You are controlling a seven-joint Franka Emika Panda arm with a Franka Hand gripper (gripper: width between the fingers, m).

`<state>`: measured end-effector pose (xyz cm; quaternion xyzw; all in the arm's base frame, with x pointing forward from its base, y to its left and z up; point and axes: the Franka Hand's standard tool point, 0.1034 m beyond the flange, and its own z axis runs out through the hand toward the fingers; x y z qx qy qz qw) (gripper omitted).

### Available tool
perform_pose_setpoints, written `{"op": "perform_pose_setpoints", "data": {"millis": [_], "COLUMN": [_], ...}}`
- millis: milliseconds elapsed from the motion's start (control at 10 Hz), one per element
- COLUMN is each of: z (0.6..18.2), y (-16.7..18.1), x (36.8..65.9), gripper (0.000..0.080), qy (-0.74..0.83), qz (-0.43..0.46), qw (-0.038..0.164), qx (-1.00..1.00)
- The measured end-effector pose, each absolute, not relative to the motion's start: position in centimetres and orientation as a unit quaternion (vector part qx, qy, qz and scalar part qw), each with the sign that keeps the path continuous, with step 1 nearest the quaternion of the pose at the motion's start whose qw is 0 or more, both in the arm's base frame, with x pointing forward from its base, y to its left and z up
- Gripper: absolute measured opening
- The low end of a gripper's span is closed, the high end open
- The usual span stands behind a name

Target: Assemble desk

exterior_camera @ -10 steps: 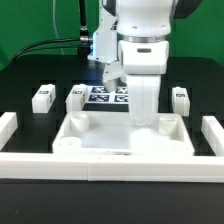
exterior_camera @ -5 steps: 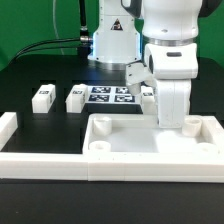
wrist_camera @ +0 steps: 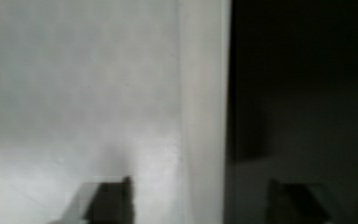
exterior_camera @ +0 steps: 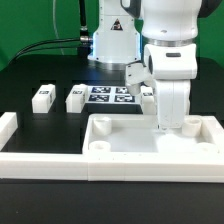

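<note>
Tabletop (exterior_camera: 135, 138), smooth white plastic tray w/ round corner sockets (exterior_camera: 97, 147), jaws apart astride its edge

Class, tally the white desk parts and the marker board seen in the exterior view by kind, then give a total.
Tabletop: 1
Legs in view: 3 (the arm may hide more)
Marker board: 1
Total: 5

Setting: robotics laboratory, test bench. Shown by:
- a white robot arm (exterior_camera: 165, 60) stood at the rear of a black tabletop (exterior_camera: 22, 85)
- a green backdrop (exterior_camera: 25, 20) hung behind it
- black cables (exterior_camera: 45, 45) led along the rear
- a marker board (exterior_camera: 108, 95) of black-and-white tags laid flat on the tabletop
- white border rails (exterior_camera: 45, 165) laid along the front and sides
- small white legs (exterior_camera: 42, 97) labelled with the same kind of tags
</note>
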<state>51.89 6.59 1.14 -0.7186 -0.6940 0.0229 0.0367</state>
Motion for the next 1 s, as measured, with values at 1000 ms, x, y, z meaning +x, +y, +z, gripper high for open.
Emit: {"op": "perform_pose_setpoints", "data": {"millis": [1000], "z": [5.8], "y": [9.3], "x": [49.2], "gripper": [0.0649], "qy": [-0.528], "qz": [0.003], "qw": [0.006], "qx": [-0.849]}}
